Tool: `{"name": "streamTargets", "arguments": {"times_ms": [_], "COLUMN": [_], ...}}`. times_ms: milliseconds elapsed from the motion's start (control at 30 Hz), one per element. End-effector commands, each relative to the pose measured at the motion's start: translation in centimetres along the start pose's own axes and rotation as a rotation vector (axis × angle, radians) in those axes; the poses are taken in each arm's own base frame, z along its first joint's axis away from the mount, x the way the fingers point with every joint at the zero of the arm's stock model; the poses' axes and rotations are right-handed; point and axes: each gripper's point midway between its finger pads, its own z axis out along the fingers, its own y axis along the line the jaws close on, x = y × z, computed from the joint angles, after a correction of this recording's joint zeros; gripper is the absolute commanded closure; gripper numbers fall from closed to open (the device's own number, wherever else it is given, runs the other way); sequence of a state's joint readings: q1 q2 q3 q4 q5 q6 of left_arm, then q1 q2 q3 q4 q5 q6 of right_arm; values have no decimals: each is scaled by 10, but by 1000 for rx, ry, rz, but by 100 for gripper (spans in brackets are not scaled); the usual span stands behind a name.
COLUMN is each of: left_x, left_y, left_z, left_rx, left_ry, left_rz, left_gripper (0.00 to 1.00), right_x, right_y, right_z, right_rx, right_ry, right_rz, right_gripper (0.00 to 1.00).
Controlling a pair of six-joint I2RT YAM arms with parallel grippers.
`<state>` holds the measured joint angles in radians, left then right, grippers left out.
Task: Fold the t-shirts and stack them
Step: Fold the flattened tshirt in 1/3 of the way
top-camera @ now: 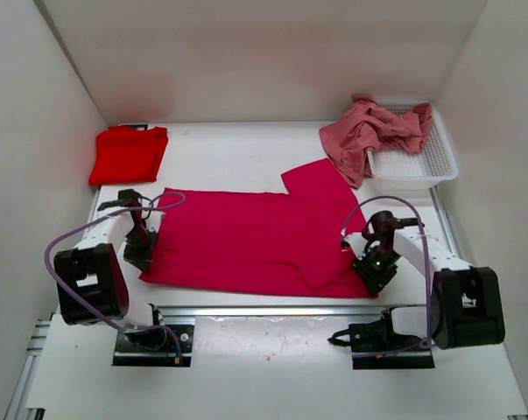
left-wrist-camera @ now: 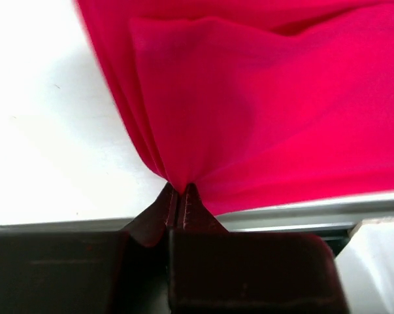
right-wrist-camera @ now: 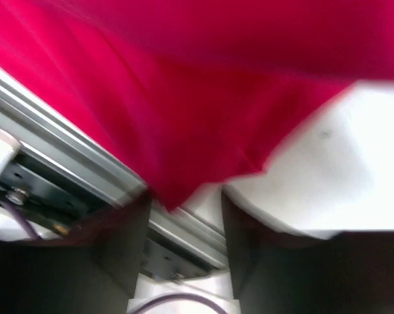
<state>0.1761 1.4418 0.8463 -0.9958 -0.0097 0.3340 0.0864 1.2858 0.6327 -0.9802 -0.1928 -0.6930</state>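
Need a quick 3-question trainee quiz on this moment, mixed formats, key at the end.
1. True or false: the left gripper is shut on an edge of the crimson shirt.
2. Where does the folded red shirt lie? A) far left of the table; B) near right corner; C) under the crimson shirt.
3. Fill in: the salmon pink shirt lies crumpled, partly over the white ___.
Key: 1 true; 2 A; 3 basket.
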Motion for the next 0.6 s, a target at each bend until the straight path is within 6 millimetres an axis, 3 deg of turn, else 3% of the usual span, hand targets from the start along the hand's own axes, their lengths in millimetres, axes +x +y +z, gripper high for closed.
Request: {"name": "streamTargets", "arguments": {"times_ms": [0,67,133,200,233,333,467,567], "left_x": [18,28,31,24,21,-13,-40,-50], "left_y": [5,3,3,9,13,25,11,-9], "left_z": [-4,-7,-12,-21,-27,-52,-66,-56], "left_rx": [-47,-34,-42,-68,-90,-148,-106,-49], "left_ry": [58,88,92,60,34,-100,-173,-159], "left_rz": [39,8,5,12,12,20,60,111], "left_gripper": [96,80,65,59,57,51,48,49], "right_x": [5,1,-8,-38,-52,-90,-100,-94], "right_y": [-15,-28,-48,-62,-63,-37,-11,-15], "right_z": [-17,-27,-47,-85,-94,-109,-82,-55], "right_rx": [95,158,259,384,427,562,494,462], "right_ry": [13,-6,-54,-205,-254,-363,-389,-332], "right_rz": [4,41,50,11,-36,-269,-411,-469], "right_gripper": [49,38,37,38,37,29,27,25]}}
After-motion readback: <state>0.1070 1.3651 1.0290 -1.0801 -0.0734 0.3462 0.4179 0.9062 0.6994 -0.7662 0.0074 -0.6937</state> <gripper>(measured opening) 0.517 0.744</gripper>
